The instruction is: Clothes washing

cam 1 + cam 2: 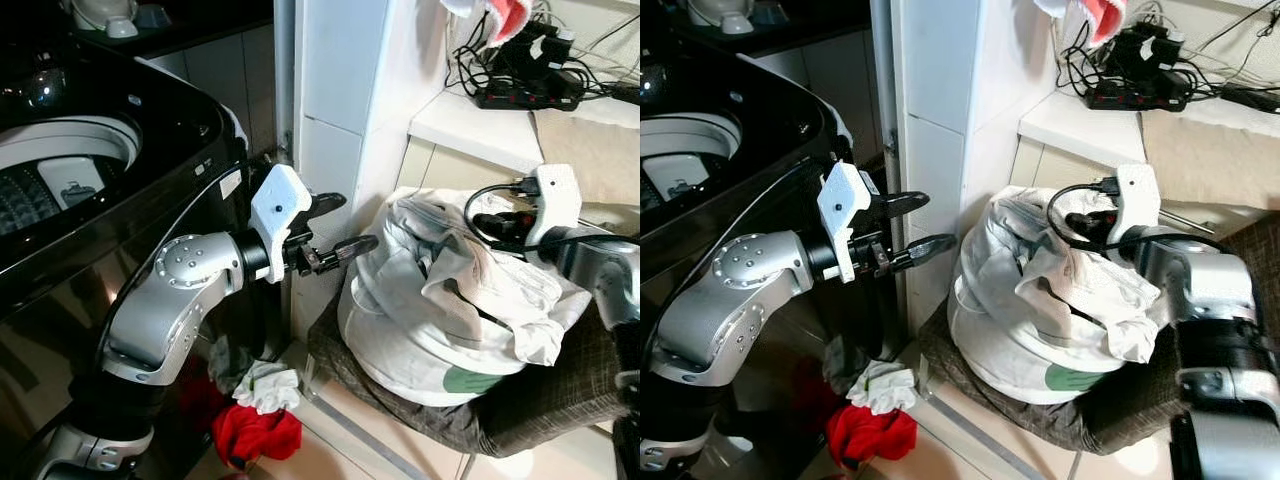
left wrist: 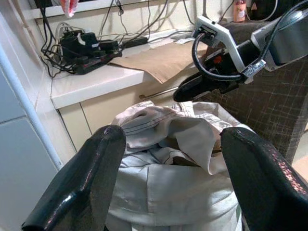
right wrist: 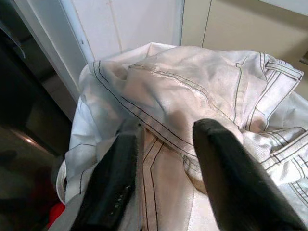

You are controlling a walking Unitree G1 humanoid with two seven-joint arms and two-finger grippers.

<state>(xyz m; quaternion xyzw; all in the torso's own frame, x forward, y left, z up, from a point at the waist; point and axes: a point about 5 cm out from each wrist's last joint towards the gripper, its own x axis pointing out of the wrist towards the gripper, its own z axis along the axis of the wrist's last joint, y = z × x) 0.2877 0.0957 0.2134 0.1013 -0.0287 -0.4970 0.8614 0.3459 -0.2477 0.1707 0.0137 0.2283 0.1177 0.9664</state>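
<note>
A heap of white clothes [image 1: 440, 300] lies on a dark woven seat [image 1: 540, 400] to the right of a white pillar. My left gripper [image 1: 342, 226] is open, held level just left of the heap without touching it. In the left wrist view its fingertips [image 2: 108, 139] frame the heap [image 2: 168, 159]. My right gripper [image 3: 168, 127] is open and hovers over the top of the heap [image 3: 192, 96], reaching in from the right [image 1: 492, 224]. The black top-loading washing machine [image 1: 110, 150] stands at the left with its drum [image 1: 50, 180] open.
A white tiled pillar [image 1: 340, 100] separates the machine from the seat. A ledge [image 1: 470, 125] behind holds a power strip with tangled cables [image 1: 520, 85]. On the floor below my left arm lie a red cloth [image 1: 255, 435] and a white cloth [image 1: 265, 385].
</note>
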